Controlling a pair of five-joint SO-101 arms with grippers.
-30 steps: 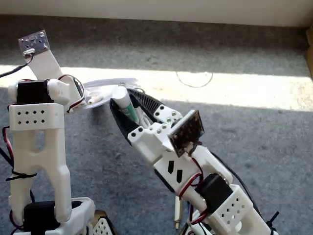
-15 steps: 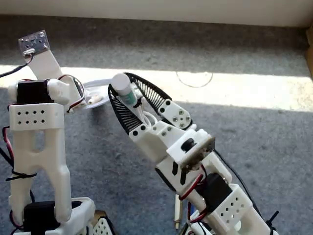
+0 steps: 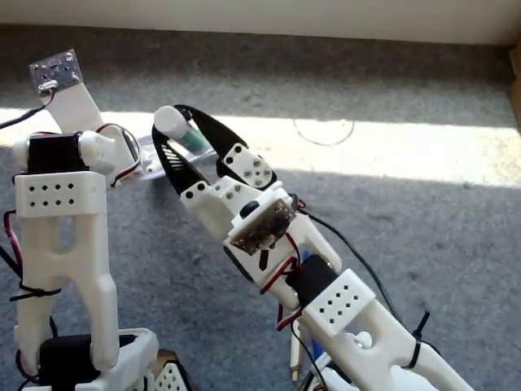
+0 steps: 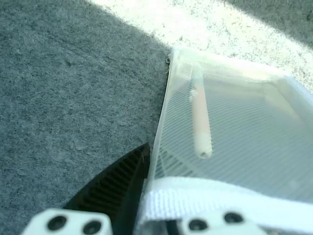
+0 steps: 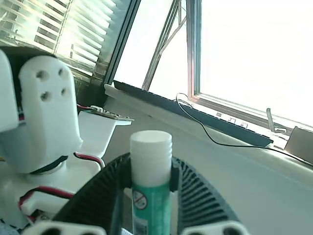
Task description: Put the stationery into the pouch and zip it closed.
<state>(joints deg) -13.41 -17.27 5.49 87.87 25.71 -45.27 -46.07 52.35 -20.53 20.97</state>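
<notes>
Pointing cap-outward along end effector (image 3: 172, 122): glue stick (image 3: 182, 131)

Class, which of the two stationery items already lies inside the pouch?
The slim pale stick, visible through the clear striped pouch; the white-capped green glue stick is outside, in the jaws of the right gripper.

Left arm (image 3: 61, 244): white printed plastic links, perforated housing (image 3: 59, 193), black servo block (image 3: 50, 151), red and black wires (image 3: 124, 173), small grey circuit board (image 3: 55, 72). Right arm (image 3: 383, 350): same white shell, round screw heads (image 3: 259, 165), thin black cable (image 3: 358, 262); right gripper (image 3: 172, 124) has black ribbed jaws.
</notes>
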